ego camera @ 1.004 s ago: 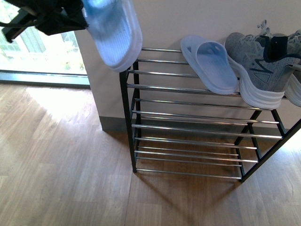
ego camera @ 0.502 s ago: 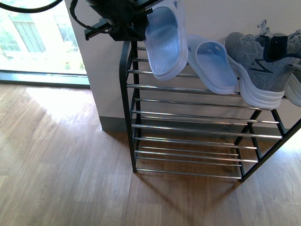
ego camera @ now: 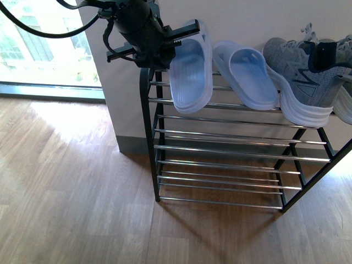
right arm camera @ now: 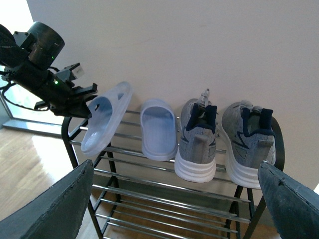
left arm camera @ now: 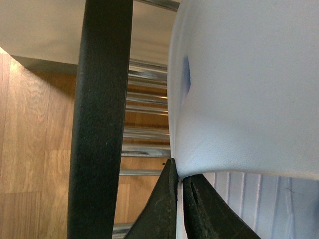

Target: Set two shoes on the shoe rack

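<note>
My left gripper [ego camera: 175, 39] is shut on the edge of a pale blue slide [ego camera: 190, 71], holding it tilted over the left end of the shoe rack's [ego camera: 147, 110] top tier. In the left wrist view the black fingers [left arm camera: 164, 209] pinch the slide's strap [left arm camera: 239, 99] beside the rack's black post [left arm camera: 99, 119]. The second slide [ego camera: 247, 74] lies on the top tier, with a grey sneaker [ego camera: 300, 77] to its right. The right wrist view shows both sneakers [right arm camera: 199, 137] [right arm camera: 249, 142] on the top tier. My right gripper [right arm camera: 174, 199] is open, well back from the rack [right arm camera: 75, 149].
The rack stands against a pale wall [ego camera: 247, 22] on a wooden floor [ego camera: 71, 198]. A bright window [ego camera: 38, 49] reaches to the floor at the left. The lower tiers [ego camera: 220, 165] hold nothing.
The left arm has carried the slide rightwards and down, from high left of the rack to its top tier's left end, next to the other slide.
</note>
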